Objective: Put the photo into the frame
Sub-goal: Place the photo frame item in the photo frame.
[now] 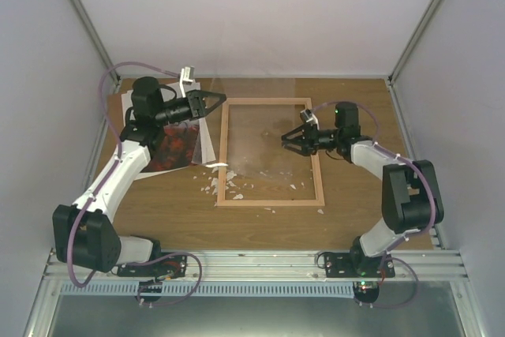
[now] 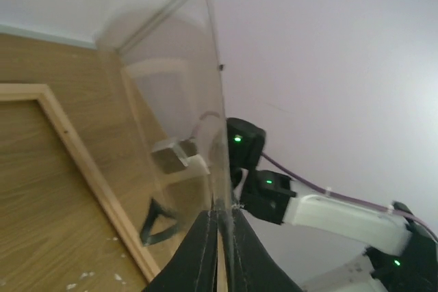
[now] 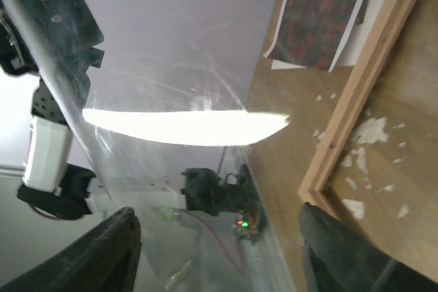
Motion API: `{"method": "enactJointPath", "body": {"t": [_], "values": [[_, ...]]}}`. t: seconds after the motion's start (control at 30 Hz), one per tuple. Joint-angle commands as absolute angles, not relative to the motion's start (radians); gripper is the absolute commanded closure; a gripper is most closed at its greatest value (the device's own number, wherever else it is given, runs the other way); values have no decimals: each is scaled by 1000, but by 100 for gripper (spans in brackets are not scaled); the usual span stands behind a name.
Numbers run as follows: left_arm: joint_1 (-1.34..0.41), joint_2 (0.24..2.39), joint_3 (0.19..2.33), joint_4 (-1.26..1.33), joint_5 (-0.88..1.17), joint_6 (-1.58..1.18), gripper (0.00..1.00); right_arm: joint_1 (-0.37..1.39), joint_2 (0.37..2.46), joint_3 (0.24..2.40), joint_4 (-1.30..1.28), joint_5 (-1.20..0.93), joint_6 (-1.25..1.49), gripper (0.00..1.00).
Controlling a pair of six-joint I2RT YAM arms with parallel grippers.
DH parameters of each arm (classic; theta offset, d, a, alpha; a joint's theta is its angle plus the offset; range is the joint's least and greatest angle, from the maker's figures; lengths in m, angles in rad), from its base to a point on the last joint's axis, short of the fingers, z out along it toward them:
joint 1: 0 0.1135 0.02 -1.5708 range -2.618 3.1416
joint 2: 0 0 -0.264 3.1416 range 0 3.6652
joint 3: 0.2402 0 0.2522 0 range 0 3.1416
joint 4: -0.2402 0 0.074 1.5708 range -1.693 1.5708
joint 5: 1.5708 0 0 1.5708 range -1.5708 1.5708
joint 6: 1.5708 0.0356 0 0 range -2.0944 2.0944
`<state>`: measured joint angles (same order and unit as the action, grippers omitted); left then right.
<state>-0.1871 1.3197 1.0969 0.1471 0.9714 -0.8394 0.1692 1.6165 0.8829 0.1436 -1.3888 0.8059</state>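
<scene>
At the centre of the top view the frame (image 1: 268, 202) lies flat. We see only white scraps (image 1: 237, 187) in its lower left corner and no photo. We judge we are clearing the pane. The right gripper (image 1: 286, 138) stands wide beside the clear pane (image 2: 171, 87), which the left gripper (image 2: 220, 215) pinches at its edge, tilted up. The photo (image 1: 175, 146) lies at middle left, outside the frame. Next we need to park the pane, then fetch the photo.

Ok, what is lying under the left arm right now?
The photo, lying left of the frame. Its red image and white border show near the frame; the arm covers much of its left and far part.
</scene>
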Motion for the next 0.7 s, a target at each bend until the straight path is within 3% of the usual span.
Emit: {"method": "enactJointPath", "body": {"t": [0.0,0.2,0.27,0.5,0.67], "values": [[-186,1287,1053,-4,852,-741,91,116,1575,893,10,-1352,712,44],[-241,1246,883,-4,747,-763,88,90,1556,858,-32,-1304,669,82],[-255,1248,868,-28,710,-749,86,87,1553,869,-96,-1275,617,90],[-294,1308,825,-57,669,-720,83,57,1542,863,-325,-1101,440,93],[-299,1377,754,-31,649,-730,85,34,1485,767,-335,-987,428,99]]}}
